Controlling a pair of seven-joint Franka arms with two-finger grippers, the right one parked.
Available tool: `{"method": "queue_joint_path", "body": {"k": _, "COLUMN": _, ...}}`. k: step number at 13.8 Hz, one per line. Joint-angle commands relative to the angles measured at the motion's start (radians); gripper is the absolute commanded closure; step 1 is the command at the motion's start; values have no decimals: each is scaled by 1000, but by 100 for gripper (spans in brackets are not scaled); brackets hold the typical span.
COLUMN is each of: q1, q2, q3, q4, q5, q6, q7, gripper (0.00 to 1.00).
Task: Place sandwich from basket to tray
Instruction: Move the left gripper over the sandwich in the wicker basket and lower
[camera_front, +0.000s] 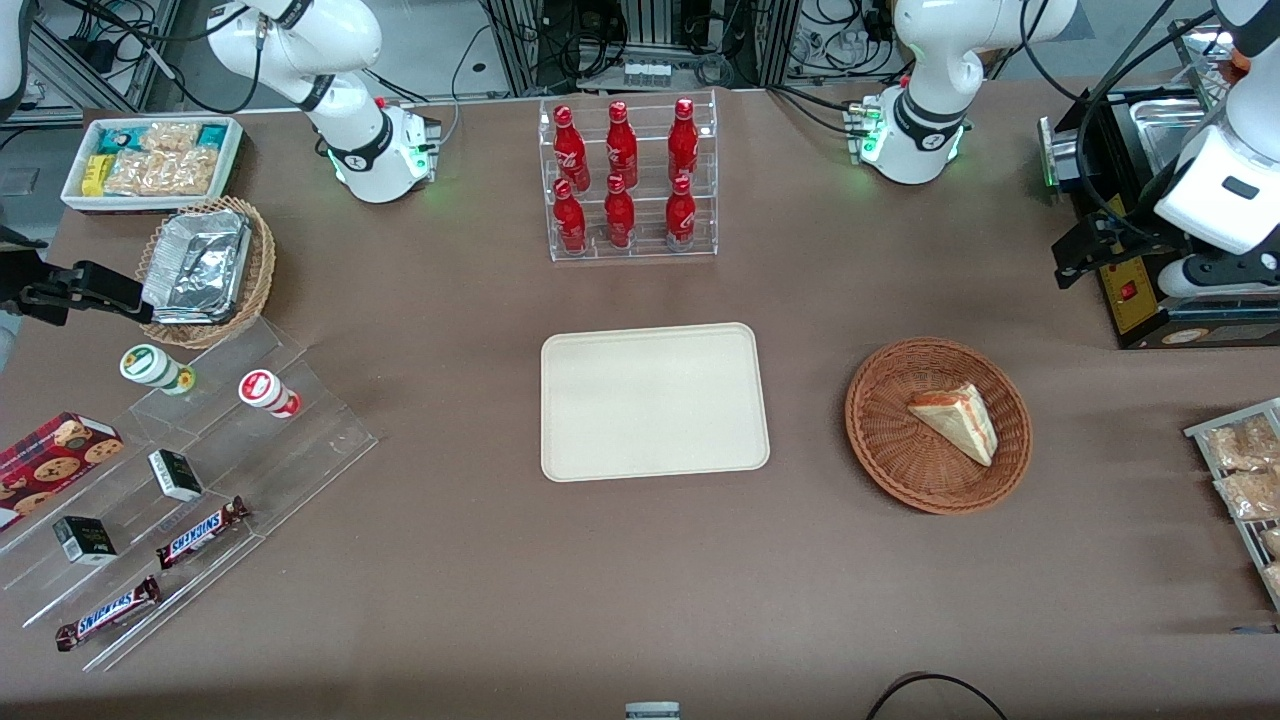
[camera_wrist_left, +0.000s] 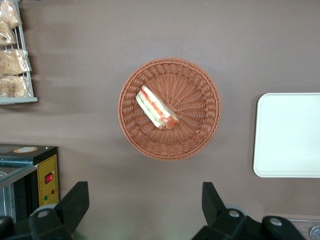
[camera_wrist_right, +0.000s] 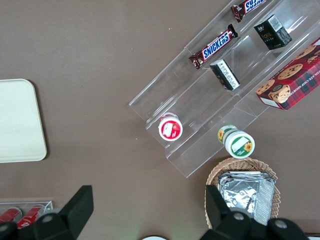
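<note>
Sandwich (camera_wrist_left: 157, 108) lying on its side in the basket (camera_wrist_left: 200, 80), filling edge showing, untouched. Basket well apart from the tray (camera_front: 655, 400), toward the working arm's end of the table; tray bare. Opening step by the look of it — approach not yet made. Next move likely: descend over the basket, square the fingers (camera_wrist_left: 74, 202) across the wedge's flat faces. Gripper (camera_wrist_left: 142, 207) high above the table, pointing straight down, jaws spread wide, grasping nothing.
</note>
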Motion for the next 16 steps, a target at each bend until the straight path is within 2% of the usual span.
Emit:
{"method": "queue_joint_path", "body": {"k": 1, "q1": 4, "q2": 24, "q3": -1, "q4": 39, "q5": -5, "q6": -9, "q7": 20, "gripper": 0}}
{"method": "queue_joint_path", "body": {"k": 7, "q1": 6, "q2": 95, "q3": 0, "q4": -13, "q5": 3, "q6": 44, "q7": 0, "gripper": 0}}
{"method": "queue_joint_path", "body": {"k": 11, "q1": 6, "q2": 57, "q3": 5, "q4": -279, "q5": 11, "q6": 338, "q7": -83, "gripper": 0}}
{"method": "queue_joint_path", "body": {"k": 16, "q1": 10, "q2": 43, "q3": 8, "q4": -517, "q5": 11, "q6": 628, "q7": -349, "gripper": 0}}
